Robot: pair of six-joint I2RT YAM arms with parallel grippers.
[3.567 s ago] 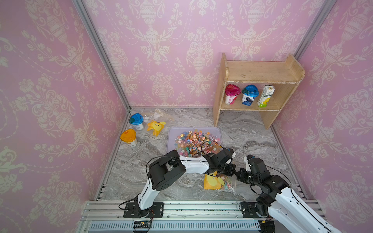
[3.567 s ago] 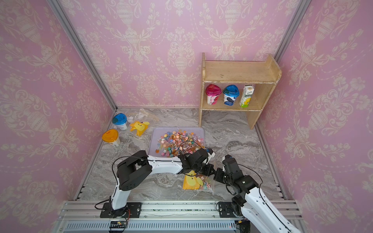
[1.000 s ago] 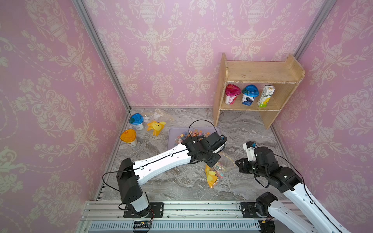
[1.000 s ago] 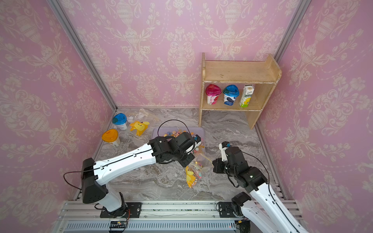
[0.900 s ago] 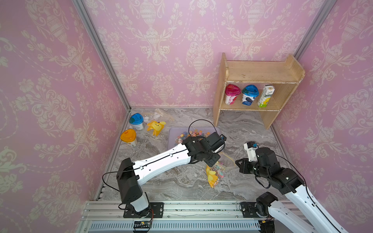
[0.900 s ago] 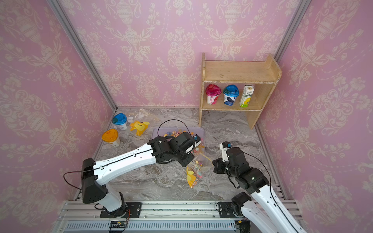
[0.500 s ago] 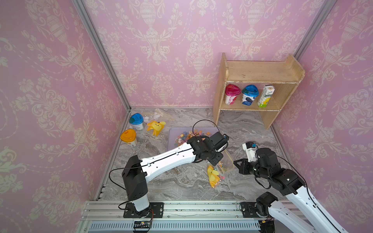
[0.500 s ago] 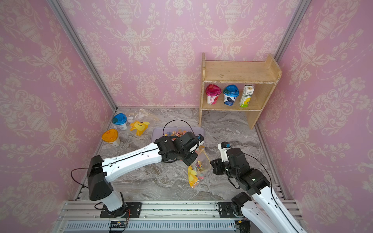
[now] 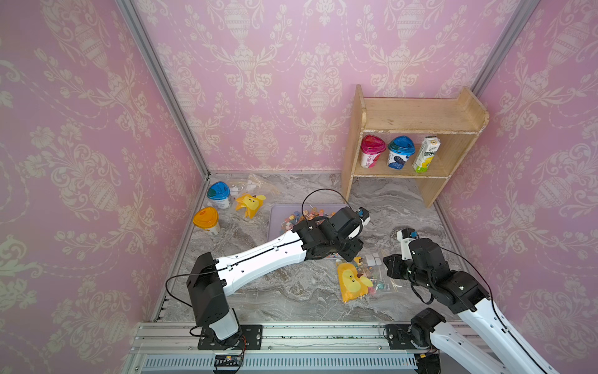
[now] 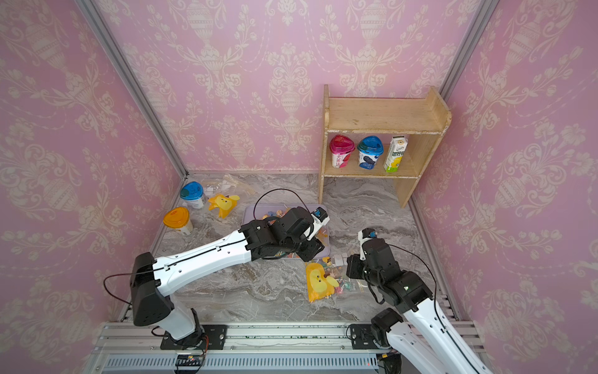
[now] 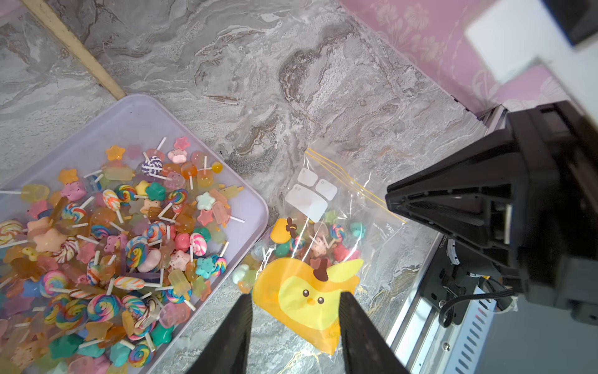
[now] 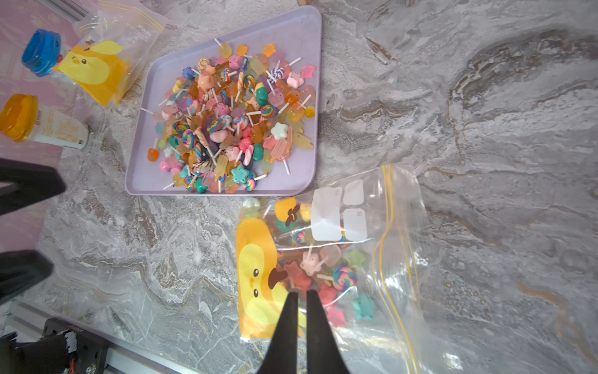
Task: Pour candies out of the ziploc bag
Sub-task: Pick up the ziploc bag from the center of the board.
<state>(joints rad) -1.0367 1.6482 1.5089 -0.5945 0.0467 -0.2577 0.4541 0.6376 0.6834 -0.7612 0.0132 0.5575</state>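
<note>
The ziploc bag (image 9: 359,278) (image 10: 323,278), clear with a yellow chick print, lies flat on the marble table just in front of the lilac tray (image 9: 275,213) (image 10: 249,210). Some candies (image 11: 310,239) (image 12: 323,272) are still inside it. A big heap of candies (image 11: 129,233) (image 12: 226,119) fills the tray (image 11: 145,107) (image 12: 291,32). My left gripper (image 11: 296,307) (image 9: 351,255) hangs open above the bag's (image 11: 323,291) chick end, holding nothing. My right gripper (image 12: 302,294) (image 9: 388,268) hovers over the bag (image 12: 388,243), its fingers a thin slit apart with nothing between them.
A wooden shelf (image 9: 417,113) with two cups and a carton stands at the back right. At the back left are a second chick bag (image 9: 249,204), a blue-lidded cup (image 9: 218,194) and an orange-lidded cup (image 9: 205,221). The metal rail (image 9: 291,336) runs along the front.
A second ago the bag hung from my shut left gripper near the tray. That gripper has opened and the bag now lies on the table. My right fingers have parted slightly.
</note>
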